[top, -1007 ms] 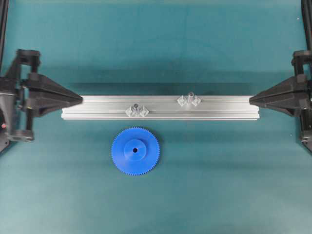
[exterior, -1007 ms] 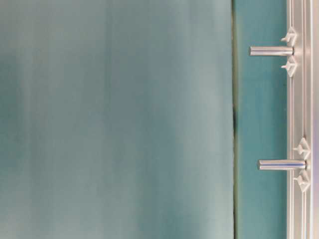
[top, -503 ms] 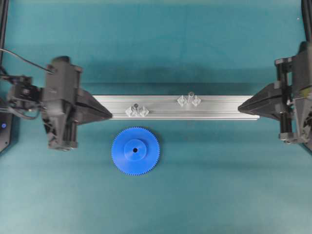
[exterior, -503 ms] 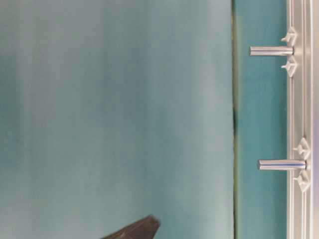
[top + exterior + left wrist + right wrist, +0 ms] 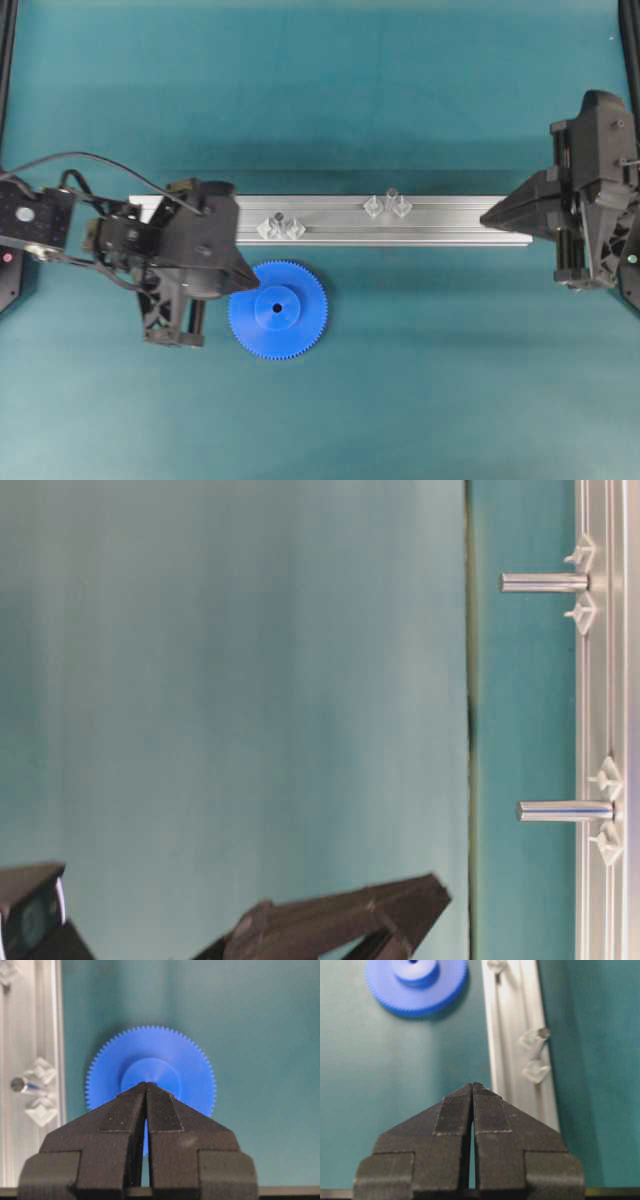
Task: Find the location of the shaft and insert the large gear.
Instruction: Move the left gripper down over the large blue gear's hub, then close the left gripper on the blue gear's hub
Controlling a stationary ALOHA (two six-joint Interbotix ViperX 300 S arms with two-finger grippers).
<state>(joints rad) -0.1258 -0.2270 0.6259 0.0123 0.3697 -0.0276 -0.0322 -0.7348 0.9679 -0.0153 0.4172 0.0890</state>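
The gear (image 5: 277, 310), a bright blue toothed disc with raised hub and centre hole, lies flat on the worktop (image 5: 420, 380) just beside the rail (image 5: 450, 220). Two metal shafts (image 5: 281, 225) stand on the rail. Left hand (image 5: 247, 283), pinched shut, hides the gear's left edge. Right hand (image 5: 487, 215), also shut, holds nothing.

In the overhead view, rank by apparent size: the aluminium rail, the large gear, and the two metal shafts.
1. aluminium rail, longest by far.
2. large gear, wider than the rail's short side.
3. Left shaft and right shaft: tiny, alike; no ranking between them.
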